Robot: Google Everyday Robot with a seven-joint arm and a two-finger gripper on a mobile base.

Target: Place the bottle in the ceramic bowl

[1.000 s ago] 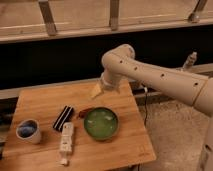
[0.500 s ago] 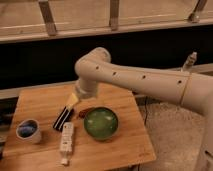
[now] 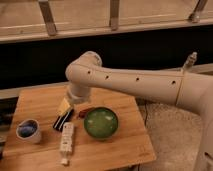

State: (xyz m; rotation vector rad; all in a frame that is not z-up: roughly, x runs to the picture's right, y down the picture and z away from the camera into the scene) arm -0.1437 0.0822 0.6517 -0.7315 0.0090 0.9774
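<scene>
Hanging high over the wooden desk [image 3: 125,145], the cream robot arm [image 3: 140,82] ends in a yellowish claw [image 3: 64,107], fingers spread apart and holding nothing, well above a flat black rectangular object with a white stripe [image 3: 59,124]. The slim white bottle [image 3: 66,140] lies flat on the desk at 8 o'clock from the round glossy green ceramic bowl [image 3: 102,125], just beside it. A small white cup with blue inside [image 3: 28,130] stands at 9 o'clock, well apart.

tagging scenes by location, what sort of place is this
Likely an indoor lab or break area: wooden table, ceramic bowl and cup; the pincer hangs above the table beside the bowl.
</scene>
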